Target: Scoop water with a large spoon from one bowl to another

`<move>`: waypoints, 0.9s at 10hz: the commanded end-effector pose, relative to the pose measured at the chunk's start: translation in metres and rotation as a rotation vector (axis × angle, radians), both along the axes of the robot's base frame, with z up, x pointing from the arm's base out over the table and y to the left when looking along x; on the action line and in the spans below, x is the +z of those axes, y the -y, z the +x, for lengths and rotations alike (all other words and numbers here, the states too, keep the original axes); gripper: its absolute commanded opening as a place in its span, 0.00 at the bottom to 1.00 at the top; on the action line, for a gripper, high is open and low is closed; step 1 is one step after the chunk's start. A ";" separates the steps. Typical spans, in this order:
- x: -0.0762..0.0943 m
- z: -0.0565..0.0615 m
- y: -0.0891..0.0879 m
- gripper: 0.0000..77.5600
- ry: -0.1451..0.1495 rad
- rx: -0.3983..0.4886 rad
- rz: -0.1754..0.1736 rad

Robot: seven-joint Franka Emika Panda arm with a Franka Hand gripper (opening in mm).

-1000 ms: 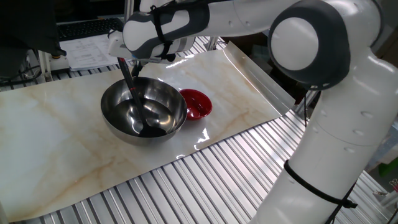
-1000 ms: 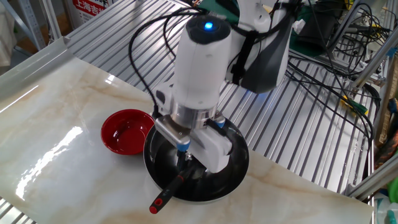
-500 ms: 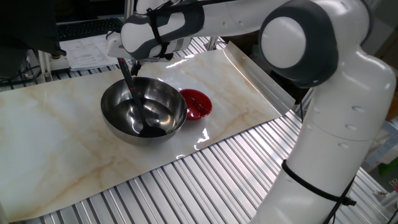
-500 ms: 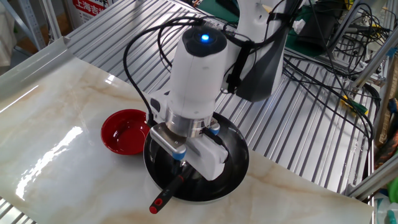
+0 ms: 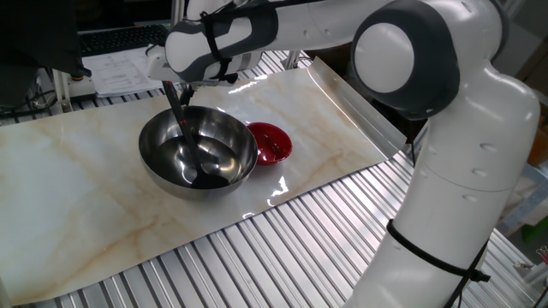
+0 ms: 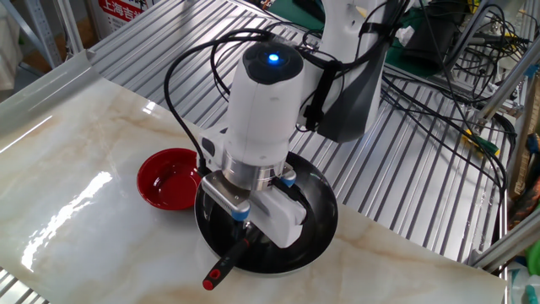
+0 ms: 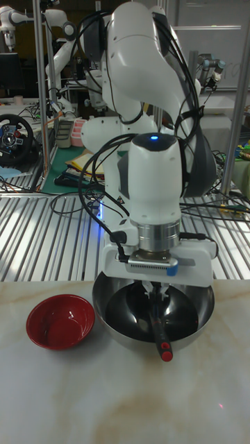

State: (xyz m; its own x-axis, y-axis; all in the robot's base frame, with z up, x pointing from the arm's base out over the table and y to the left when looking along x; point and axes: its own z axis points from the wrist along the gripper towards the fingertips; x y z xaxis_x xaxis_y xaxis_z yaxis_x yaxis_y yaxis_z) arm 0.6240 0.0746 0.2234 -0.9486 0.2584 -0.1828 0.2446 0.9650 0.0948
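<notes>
The large steel bowl (image 5: 163, 145) (image 6: 325, 221) (image 7: 112, 320) stands on the marble-patterned sheet. The small red bowl (image 5: 271, 142) (image 6: 171, 178) (image 7: 60, 321) sits right beside it. The black large spoon (image 5: 190, 141) (image 6: 238, 252) (image 7: 158, 331) leans in the steel bowl, its scoop (image 5: 211, 176) at the bottom and its red-marked handle end (image 6: 217, 275) past the rim. My gripper (image 5: 177, 87) (image 7: 156, 288) hangs over the steel bowl, shut and empty near the spoon's handle. Water shows only as glints in both bowls.
The marble-patterned sheet (image 5: 77, 214) lies on a slatted metal table (image 5: 282, 248) and has a raised edge (image 5: 360, 103) on one side. Cables (image 6: 456, 93) run over the slats behind the arm. Papers and a keyboard (image 5: 120, 51) lie beyond the sheet.
The arm's upper links have swung slightly sideways over the steel bowl. The gripper stays shut and empty near the spoon, whose scoop stays at the bowl's bottom.
</notes>
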 end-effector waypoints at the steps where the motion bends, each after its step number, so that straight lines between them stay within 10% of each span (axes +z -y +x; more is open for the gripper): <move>1: 0.004 0.004 -0.001 0.00 -0.004 -0.001 0.004; 9: 0.002 0.002 -0.002 0.00 -0.014 0.049 -0.005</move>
